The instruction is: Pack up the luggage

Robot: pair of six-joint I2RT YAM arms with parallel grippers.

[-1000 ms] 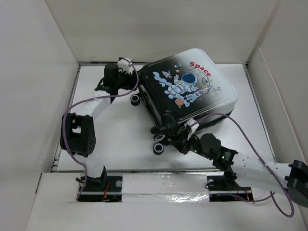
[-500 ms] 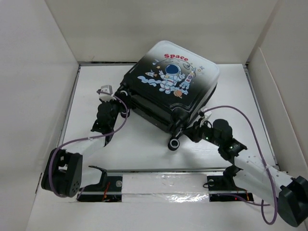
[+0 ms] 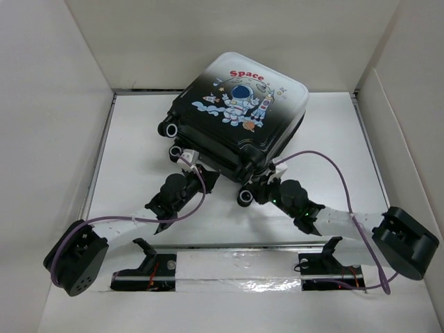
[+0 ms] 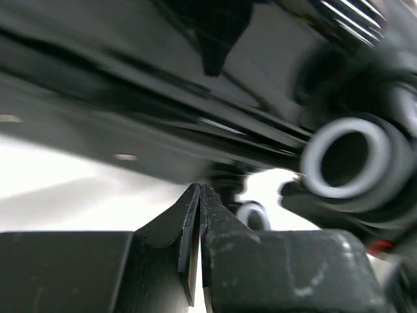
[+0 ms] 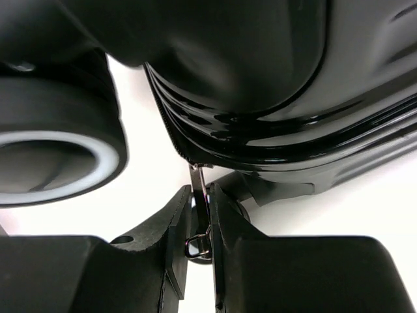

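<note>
Showing the luggage (image 3: 239, 114) lying lid-down, printed shell up, at the far middle of the table (image 3: 139, 201), wheels toward the arms. Looks rigid, glossy and probably slippery, so best held by zipper tabs or wheels. Hides any contents. Catches the right gripper (image 5: 199, 208) pinching a metal zipper pull (image 5: 197, 177) and the left gripper (image 4: 199, 195) clenched on nothing visible, near a wheel (image 4: 345, 160).

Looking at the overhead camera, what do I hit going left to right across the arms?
Left arm's black round joint → left tool → right tool, shut on the metal zipper pull → right arm's black round joint. The black-to-white astronaut suitcase overlaps both; omitted.
</note>
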